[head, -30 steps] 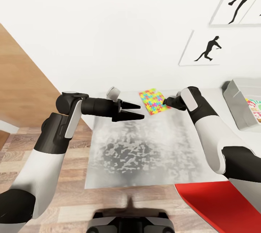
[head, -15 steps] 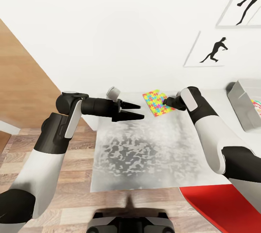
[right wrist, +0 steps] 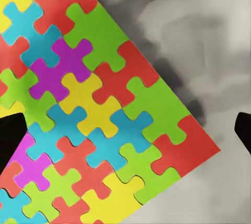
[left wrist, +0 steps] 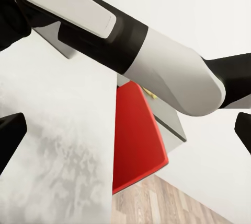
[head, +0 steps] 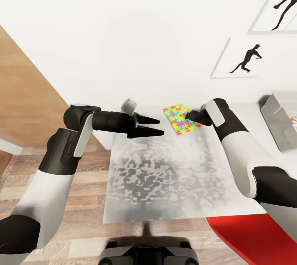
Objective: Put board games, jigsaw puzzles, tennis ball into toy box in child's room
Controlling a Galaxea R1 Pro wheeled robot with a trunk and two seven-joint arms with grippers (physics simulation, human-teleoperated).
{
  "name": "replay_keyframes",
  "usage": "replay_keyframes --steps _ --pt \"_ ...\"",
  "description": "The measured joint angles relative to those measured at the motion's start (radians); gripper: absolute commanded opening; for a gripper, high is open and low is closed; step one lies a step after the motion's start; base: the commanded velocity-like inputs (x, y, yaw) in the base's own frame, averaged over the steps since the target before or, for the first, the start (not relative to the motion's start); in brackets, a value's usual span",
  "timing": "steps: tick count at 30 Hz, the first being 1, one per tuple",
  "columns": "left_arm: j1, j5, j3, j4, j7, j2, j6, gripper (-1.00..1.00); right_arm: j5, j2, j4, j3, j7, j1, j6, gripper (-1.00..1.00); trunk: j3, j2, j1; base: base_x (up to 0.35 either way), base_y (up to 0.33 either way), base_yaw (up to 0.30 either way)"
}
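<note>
Your right hand (head: 189, 114) sits at the near right edge of the jigsaw puzzle (head: 180, 119), which lies flat on the grey mottled counter (head: 165, 174) close to the wall. In the right wrist view the puzzle (right wrist: 89, 109) spreads out just beyond the 2 dark fingertips (right wrist: 10, 135), which stand wide apart with nothing between them. The puzzle lies diagonal to the counter's edges, 1 red corner pointing away from the hand's line, so you meet it across a slanted edge, not square on.

Your left hand (head: 159, 127) hovers over the counter with its fingers spread and empty, well to the left of the puzzle; the right is clearly the nearer one.

The toy box (head: 280, 127) stands at the counter's right end, cut off by the head view's edge. Something colourful shows inside it, probably a toy, but too little is visible to say which. Whether the right fingertips touch the puzzle is hard to judge.
</note>
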Motion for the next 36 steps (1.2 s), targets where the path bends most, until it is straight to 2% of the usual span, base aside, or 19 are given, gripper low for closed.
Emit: replay_keyframes --steps 36 --pt "0.0 0.0 0.0 0.0 0.0 -0.001 0.0 1.0 0.002 0.0 0.0 0.001 0.0 0.0 0.0 1.0 0.0 0.0 0.0 0.018 0.052 0.0"
